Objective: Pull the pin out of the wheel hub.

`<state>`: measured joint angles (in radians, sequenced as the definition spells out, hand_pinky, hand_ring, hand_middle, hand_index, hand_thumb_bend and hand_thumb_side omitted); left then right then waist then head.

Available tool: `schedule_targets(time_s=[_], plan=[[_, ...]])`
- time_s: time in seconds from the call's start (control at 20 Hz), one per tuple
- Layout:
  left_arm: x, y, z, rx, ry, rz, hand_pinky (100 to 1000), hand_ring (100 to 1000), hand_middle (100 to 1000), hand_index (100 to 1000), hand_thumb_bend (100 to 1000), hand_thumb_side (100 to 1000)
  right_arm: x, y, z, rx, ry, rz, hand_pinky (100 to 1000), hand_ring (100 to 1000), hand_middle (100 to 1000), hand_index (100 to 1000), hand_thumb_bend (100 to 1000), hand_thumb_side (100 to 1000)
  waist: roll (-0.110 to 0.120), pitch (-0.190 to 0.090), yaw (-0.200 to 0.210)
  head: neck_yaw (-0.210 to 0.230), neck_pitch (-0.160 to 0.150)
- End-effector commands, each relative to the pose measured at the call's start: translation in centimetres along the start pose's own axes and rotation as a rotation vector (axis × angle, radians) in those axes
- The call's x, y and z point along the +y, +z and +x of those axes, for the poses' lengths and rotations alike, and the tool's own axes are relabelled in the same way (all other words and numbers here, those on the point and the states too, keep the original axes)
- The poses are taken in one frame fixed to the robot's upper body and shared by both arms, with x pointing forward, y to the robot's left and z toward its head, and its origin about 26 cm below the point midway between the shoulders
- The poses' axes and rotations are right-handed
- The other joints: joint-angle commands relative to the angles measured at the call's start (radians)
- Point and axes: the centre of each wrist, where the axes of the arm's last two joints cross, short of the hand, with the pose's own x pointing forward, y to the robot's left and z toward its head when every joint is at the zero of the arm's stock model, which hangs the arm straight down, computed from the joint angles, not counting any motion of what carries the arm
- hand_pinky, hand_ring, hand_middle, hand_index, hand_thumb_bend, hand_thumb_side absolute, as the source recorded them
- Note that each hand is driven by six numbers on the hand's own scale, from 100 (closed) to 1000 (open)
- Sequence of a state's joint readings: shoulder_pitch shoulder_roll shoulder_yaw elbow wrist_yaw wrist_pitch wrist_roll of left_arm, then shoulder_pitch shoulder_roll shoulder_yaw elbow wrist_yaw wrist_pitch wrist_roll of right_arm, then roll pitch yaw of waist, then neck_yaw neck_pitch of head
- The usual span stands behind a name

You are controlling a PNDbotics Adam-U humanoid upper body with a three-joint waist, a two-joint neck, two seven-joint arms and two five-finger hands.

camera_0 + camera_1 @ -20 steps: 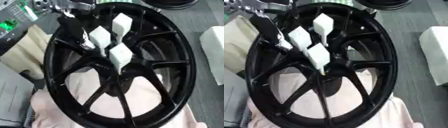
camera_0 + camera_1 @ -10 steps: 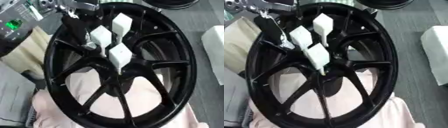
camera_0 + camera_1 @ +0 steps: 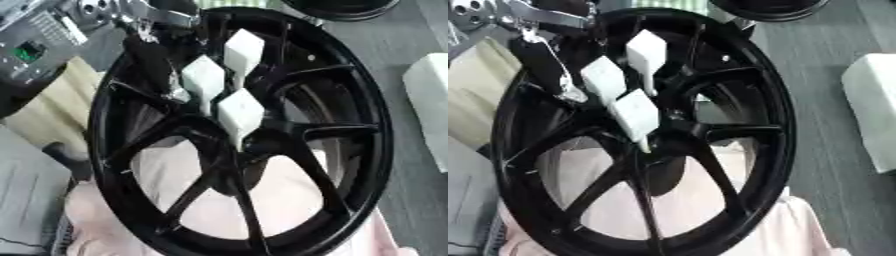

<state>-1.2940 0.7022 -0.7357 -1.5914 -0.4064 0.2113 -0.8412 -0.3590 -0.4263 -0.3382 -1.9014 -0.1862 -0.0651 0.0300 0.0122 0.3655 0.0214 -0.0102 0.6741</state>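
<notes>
Up top, left hand [image 3: 544, 60] meets wheel hub [image 3: 667, 145].

Three blocks [image 3: 226, 95] sit on the wheel's [image 3: 350, 165] spokes, perhaps above the hub [image 3: 241, 137].

Grey floor [image 3: 416, 45] fills the right side, with a white block [image 3: 872, 110] lying on it. A pale pink cloth [image 3: 210, 200] spreads below, and a cream padded surface [image 3: 48, 112] sits at left.
</notes>
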Motion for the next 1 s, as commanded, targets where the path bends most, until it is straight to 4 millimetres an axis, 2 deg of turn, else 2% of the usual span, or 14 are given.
schedule_targets(time_s=[0.05,0.2,0.3,0.55,0.7,1.0], plan=[[1.16,0.7,0.23,-0.001,-0.018,0.051,523,503,537,727,527,390,-0.3,-0.4,0.7,-0.025,0.016,0.005,776,545,499,532,222,365,-0.002,-0.016,-0.001,0.005,-0.017],[1.16,0.49,0.19,-0.009,-0.019,0.052,524,509,572,749,523,375,-0.29,-0.41,0.7,-0.027,0.015,0.006,776,545,499,532,221,365,-0.003,-0.015,-0.002,0.008,-0.02],[1.15,0.36,0.12,-0.013,-0.015,0.049,519,499,546,725,505,340,-0.28,-0.42,0.7,-0.027,0.014,0.006,776,545,499,532,221,366,-0.004,-0.014,-0.002,0.009,-0.022],[1.14,0.27,-0.04,-0.022,0.004,0.046,475,416,421,596,408,176,-0.28,-0.42,0.69,-0.027,0.013,0.007,776,545,499,532,218,367,-0.004,-0.013,-0.002,0.011,-0.024],[1.17,0.25,-0.06,-0.033,0.026,0.052,445,376,371,546,361,130,-0.26,-0.42,0.68,-0.027,0.011,0.008,775,545,499,532,217,368,-0.005,-0.013,-0.002,0.012,-0.025],[1.19,0.25,-0.06,-0.061,0.076,0.085,399,312,289,461,358,100,-0.24,-0.41,0.64,-0.027,0.011,0.011,775,545,500,533,215,369,-0.006,-0.013,-0.004,0.012,-0.027]])
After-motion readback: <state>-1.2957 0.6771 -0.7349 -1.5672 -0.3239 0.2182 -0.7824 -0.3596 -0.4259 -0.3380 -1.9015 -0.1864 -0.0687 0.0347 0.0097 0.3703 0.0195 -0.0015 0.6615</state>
